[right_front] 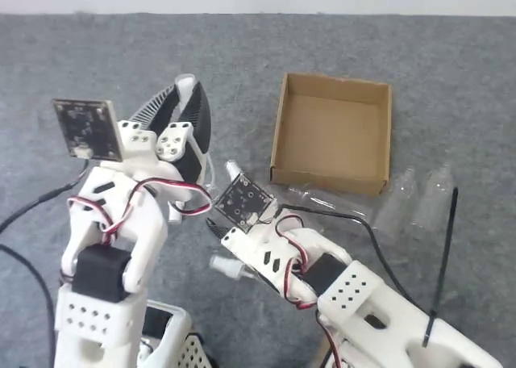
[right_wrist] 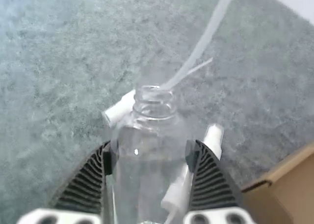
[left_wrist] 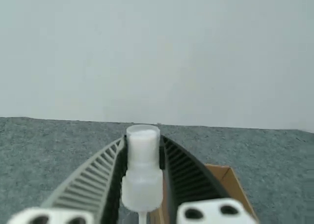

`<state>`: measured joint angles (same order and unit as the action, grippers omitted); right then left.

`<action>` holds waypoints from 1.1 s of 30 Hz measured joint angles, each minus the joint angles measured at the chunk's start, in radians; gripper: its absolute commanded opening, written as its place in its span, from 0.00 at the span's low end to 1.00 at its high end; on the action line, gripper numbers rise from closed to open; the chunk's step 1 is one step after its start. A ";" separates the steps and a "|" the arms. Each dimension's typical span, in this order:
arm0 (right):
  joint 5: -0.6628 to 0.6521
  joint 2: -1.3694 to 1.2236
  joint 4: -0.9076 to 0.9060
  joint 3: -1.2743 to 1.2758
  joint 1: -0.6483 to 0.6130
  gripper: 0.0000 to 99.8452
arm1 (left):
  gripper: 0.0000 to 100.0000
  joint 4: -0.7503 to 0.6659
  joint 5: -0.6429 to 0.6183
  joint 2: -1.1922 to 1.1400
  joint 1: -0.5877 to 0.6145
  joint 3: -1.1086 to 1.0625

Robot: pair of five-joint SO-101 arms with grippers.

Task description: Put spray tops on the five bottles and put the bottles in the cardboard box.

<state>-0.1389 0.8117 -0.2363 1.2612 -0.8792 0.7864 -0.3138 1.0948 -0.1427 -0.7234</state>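
Note:
My left gripper point(left_wrist: 143, 141) is shut on a white spray top point(left_wrist: 142, 170), held upright with its cap at the fingertips. In the high view this gripper point(right_front: 186, 89) is raised left of the cardboard box point(right_front: 278, 134). My right gripper point(right_wrist: 149, 149) is shut on a clear bottle point(right_wrist: 149, 135) with an open neck. The spray top's thin dip tube point(right_wrist: 196, 52) slants down into that neck. Two more clear bottles point(right_front: 399, 198) lie right of the box, and another point(right_front: 322, 198) lies in front of it.
Loose spray tops lie on the grey carpet: one point(right_front: 226, 265) beside the right arm, one point(right_front: 234, 171) near the box's corner, others point(right_wrist: 119, 111) around the held bottle. A black cable point(right_front: 443, 255) runs at the right. The box is open-topped with nothing inside.

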 measured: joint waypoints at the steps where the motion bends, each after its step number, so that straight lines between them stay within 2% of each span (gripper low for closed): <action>1: 0.000 0.012 0.032 0.015 0.000 0.01 | 0.01 0.000 0.000 0.000 0.003 0.002; 6: 0.008 0.068 0.198 0.091 0.003 0.01 | 0.01 0.018 0.000 0.000 0.003 0.000; 9: 0.078 0.078 0.239 0.092 0.029 0.01 | 0.01 0.032 0.000 0.000 0.005 0.000; 14: 0.187 0.078 0.247 0.092 0.063 0.01 | 0.01 0.057 -0.005 0.000 0.003 0.000; 18: 0.201 0.078 0.247 0.092 0.063 0.01 | 0.02 0.083 0.029 0.000 0.000 0.000; 23: 0.201 0.080 0.247 0.092 0.063 0.01 | 0.15 0.135 0.060 0.000 -0.057 0.000; 27: 0.204 0.086 0.247 0.092 0.063 0.01 | 0.14 0.160 0.115 0.000 -0.101 0.000; 33: 0.204 0.086 0.247 0.092 0.064 0.01 | 0.13 0.160 0.121 0.000 -0.009 0.052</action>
<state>0.0652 0.8976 0.0107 1.3533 -0.8147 0.9459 -0.1926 1.0948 -0.1519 -0.6713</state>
